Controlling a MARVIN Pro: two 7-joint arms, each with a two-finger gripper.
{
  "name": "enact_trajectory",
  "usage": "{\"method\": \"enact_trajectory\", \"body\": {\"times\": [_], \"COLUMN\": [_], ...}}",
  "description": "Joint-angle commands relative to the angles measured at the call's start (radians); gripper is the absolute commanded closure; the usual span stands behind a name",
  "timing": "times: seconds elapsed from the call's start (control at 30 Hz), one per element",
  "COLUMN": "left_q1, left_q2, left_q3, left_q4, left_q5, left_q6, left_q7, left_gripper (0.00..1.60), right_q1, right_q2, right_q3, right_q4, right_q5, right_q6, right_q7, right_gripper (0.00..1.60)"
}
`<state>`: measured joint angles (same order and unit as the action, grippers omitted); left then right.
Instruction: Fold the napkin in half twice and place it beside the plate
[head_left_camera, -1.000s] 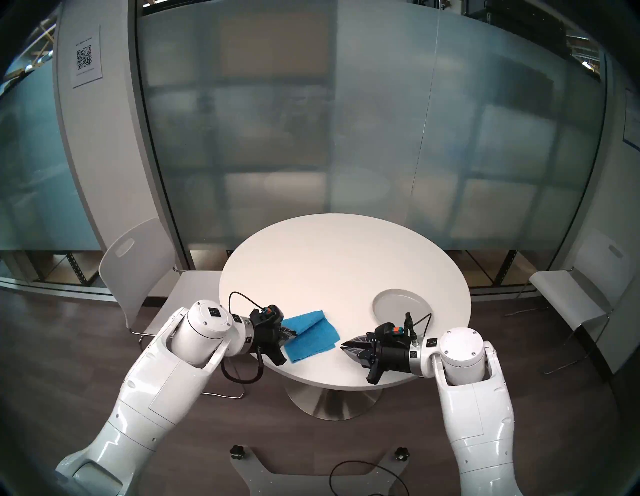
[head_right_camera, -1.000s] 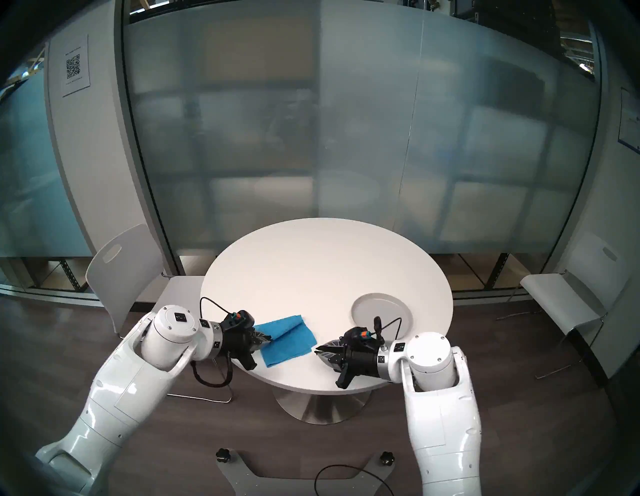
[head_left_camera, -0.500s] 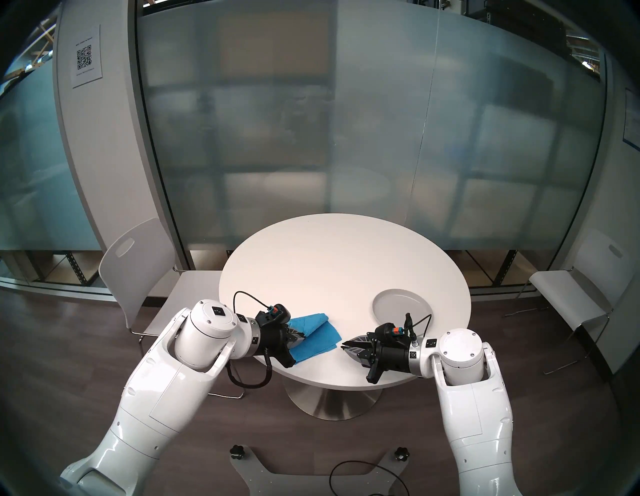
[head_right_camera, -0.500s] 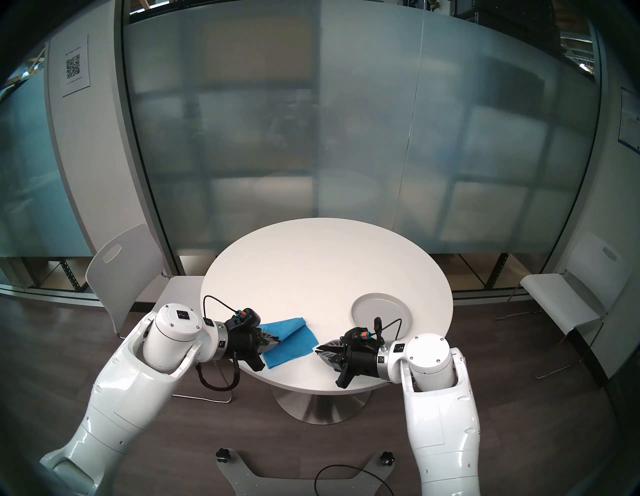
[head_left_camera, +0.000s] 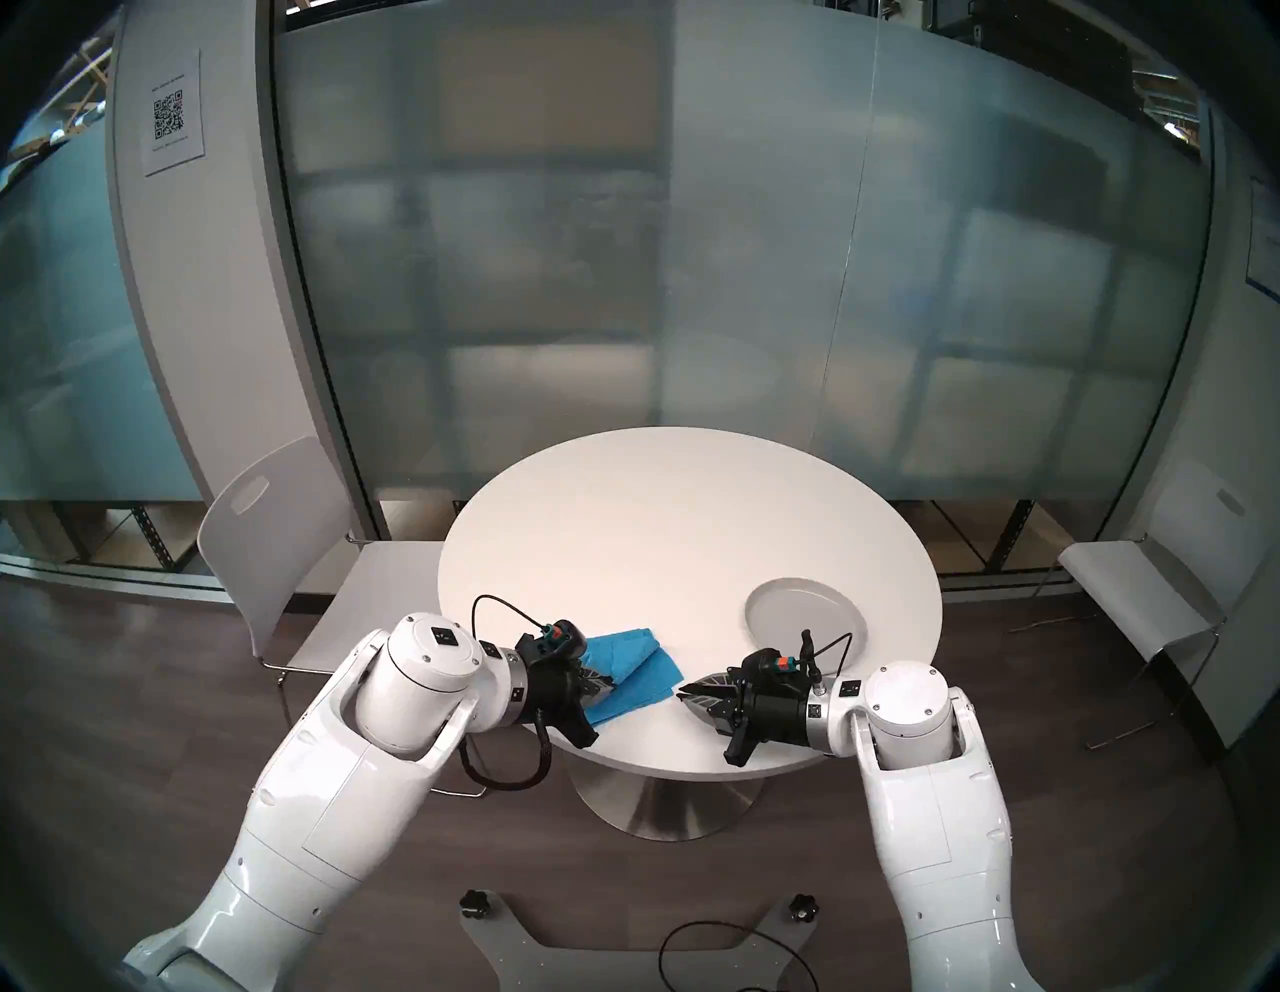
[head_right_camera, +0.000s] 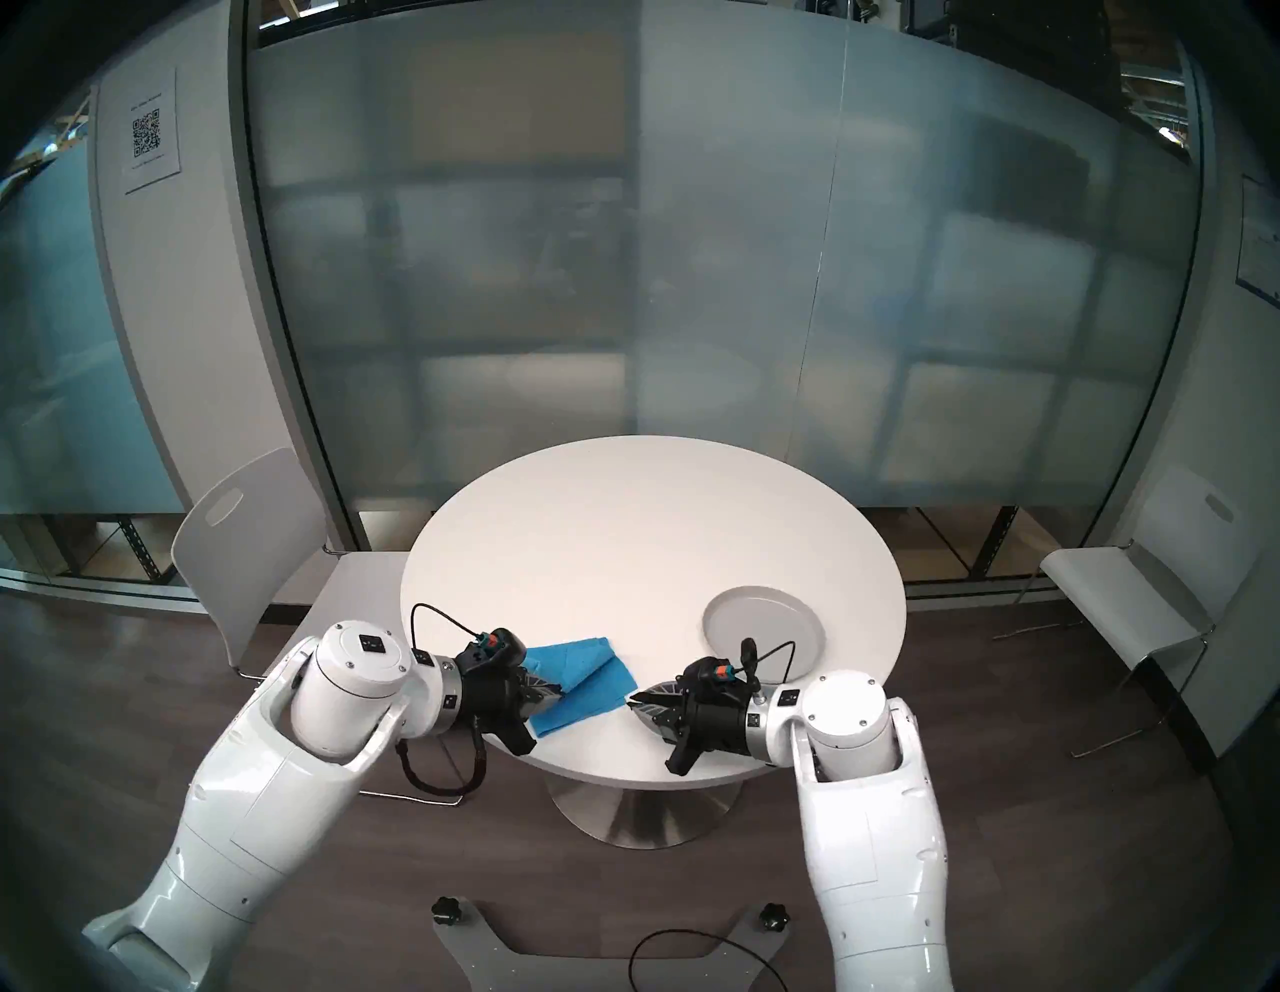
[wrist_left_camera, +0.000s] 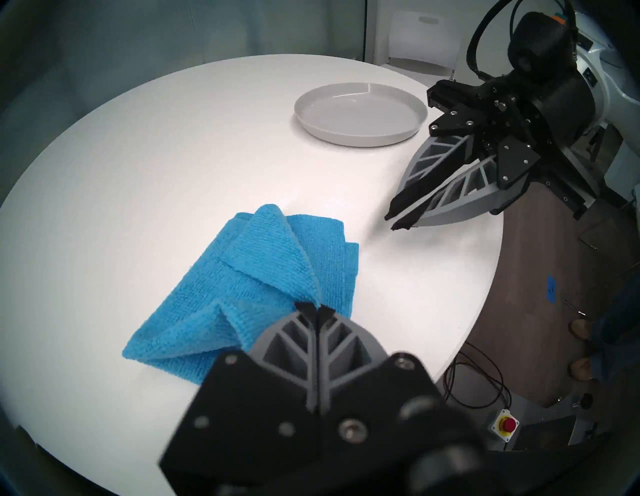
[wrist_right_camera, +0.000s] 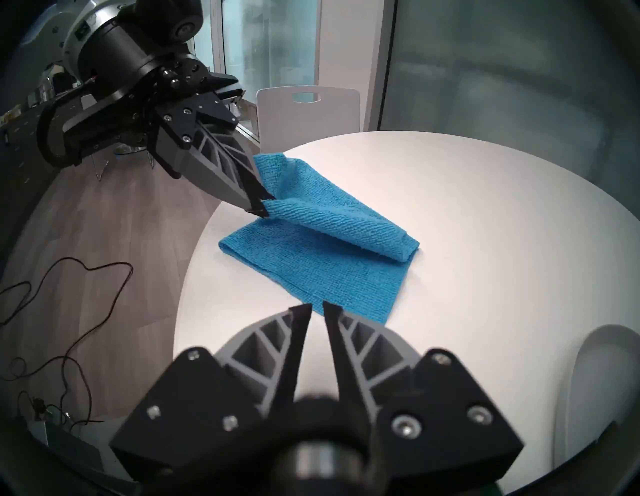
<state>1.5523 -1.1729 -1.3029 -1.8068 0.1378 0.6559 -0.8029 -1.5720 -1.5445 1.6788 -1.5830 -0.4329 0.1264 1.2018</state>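
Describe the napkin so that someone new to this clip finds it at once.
On the round white table, look at the near edge on the robot's left. The napkin lies there, one corner pinched by the left tool. It is the only bright blue, textured cloth; the plate is plain grey.

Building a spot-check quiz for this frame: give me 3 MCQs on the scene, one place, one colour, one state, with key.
1. Where does the plate sit relative to the napkin in the head view?
A. To its right
B. To its left
C. Under it

2. What colour is the napkin?
A. Red
B. Blue
C. Grey

3. What is the left pincer doing?
A. Wide open above the plate
B. Shut on a raised napkin corner
C. Resting open on the table

Key: 1 A, the plate lies on the table's right side, apart from the cloth. 2 B, the terry cloth is bright blue in every view. 3 B, the right wrist view shows its tips pinching a lifted flap, while the right pincer stands slightly open and empty.
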Motion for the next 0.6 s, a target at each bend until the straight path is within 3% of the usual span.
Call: {"method": "enact_trajectory", "body": {"times": [0.0,0.57], "left_q1": [-0.004,0.003], "left_q2": [-0.014,-0.007], "left_q3": [0.005,0.014], "left_q4": [-0.013,0.022], "left_q5": [-0.003,-0.013], "left_q6": [-0.007,-0.012], "left_q7": [0.005,0.018], "left_gripper": [1.6,1.6], "right_q1": [0.036,0.053], "right_q2": [-0.011,-0.009], "right_q3": [-0.005,-0.007], "right_q4": [-0.005,0.014], "right_q5": [0.006,0.008], "right_q6": [-0.006,-0.002], "right_q7": [-0.009,-0.014], "right_gripper": [0.85,0.85]}}
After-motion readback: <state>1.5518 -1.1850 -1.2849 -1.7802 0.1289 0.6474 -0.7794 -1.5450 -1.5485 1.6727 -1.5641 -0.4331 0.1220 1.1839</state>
